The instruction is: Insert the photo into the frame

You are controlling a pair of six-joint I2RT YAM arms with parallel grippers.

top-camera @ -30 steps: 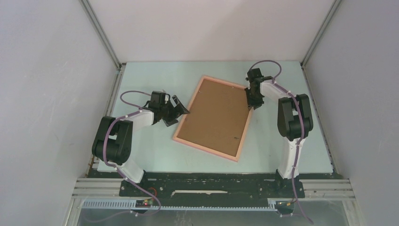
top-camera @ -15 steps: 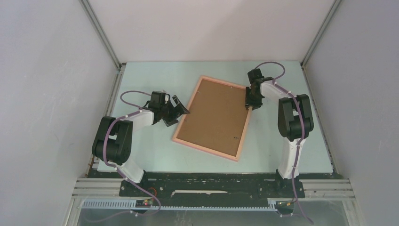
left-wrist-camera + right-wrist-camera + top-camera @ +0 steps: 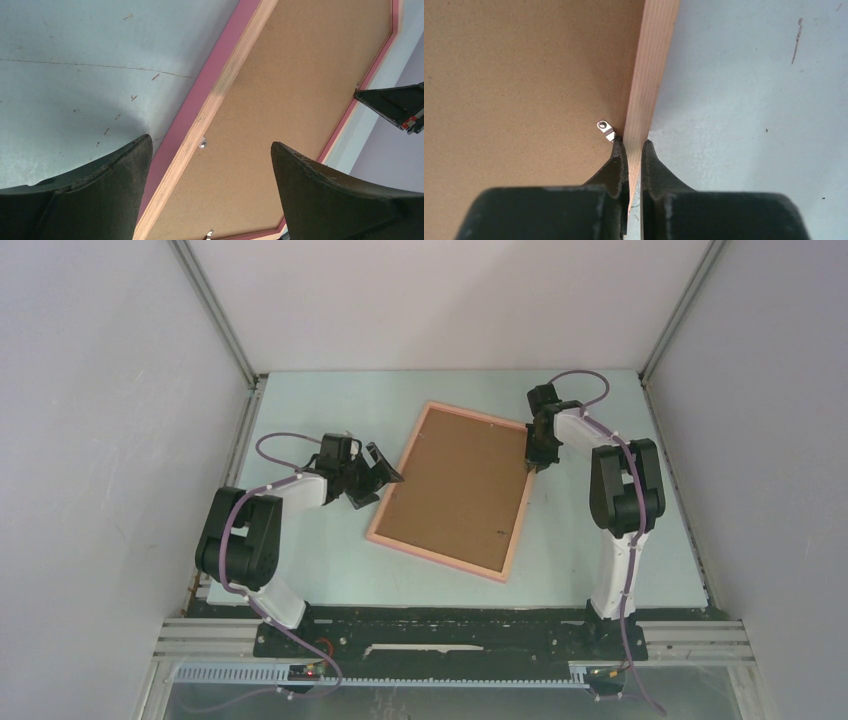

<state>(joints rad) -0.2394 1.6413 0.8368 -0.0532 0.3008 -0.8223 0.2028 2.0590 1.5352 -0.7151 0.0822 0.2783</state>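
Brown backing board faced up, so the frame lay front-down on the counter, w/ its salmon border showing round the board. Right gripper sat at the frame's right rail, towards the far end. Its jaws were nearly closed, pinching the pale wood rail, one finger on the board side, the other on the outer side. The inner fingertip was touching or just beside a small metal tab turned over the board. That's prob. why it gripped right there, either to work the tab or to steady the frame; can't tell which. Left gripper hung over the frame's left rail, jaws spread wide, holding nothing and, as far as I could see, not touching the frame. A 2nd tab sat at that rail's inner side, just beyond its fingertips, so it looked parked ready for that one. The photo wasn't visible in any view; it could've been under the board or elsewhere, can't tell. My read: tab work was the step in hand, but whether they were locking the board down or freeing it couldn't be settled from here.
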